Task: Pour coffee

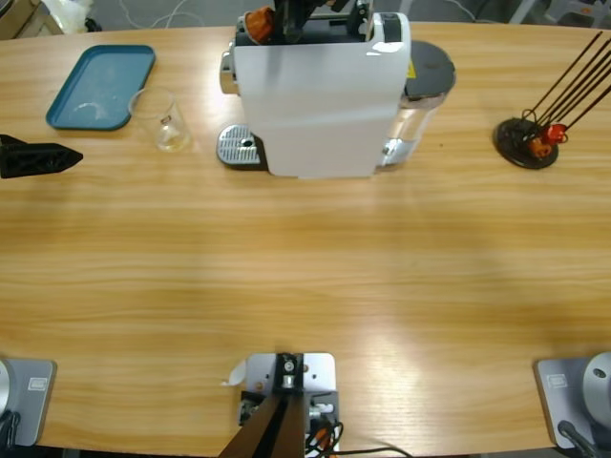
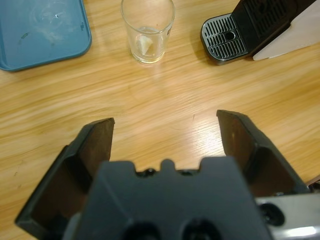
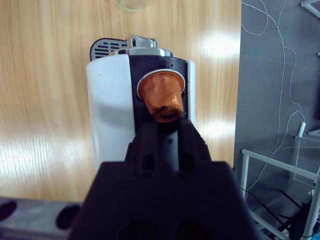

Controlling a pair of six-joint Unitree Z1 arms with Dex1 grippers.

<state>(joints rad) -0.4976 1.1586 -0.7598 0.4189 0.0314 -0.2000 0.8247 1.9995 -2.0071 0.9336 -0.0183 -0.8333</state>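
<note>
From above, the white coffee machine (image 1: pixel 320 95) stands at the middle of the table's (image 1: pixel 305 286) far edge, its drip grate (image 1: pixel 239 146) bare. The empty glass (image 1: pixel 164 120) sits beside the grate rather than on it, next to the blue tray (image 1: pixel 100 86) in the far left corner, so no coffee is anywhere yet. A capsule rack (image 1: pixel 527 141) stands toward the far right.

Along the left wrist, the left hand (image 2: pixel 165 132) hovers with jaws spread wide, aimed at the glass, probably to carry it onto the grate.

Along the right wrist, the right hand (image 3: pixel 162 122) pinches an orange capsule (image 3: pixel 161 95) right over the machine's top slot, held there for loading, brewing needing it first.
</note>
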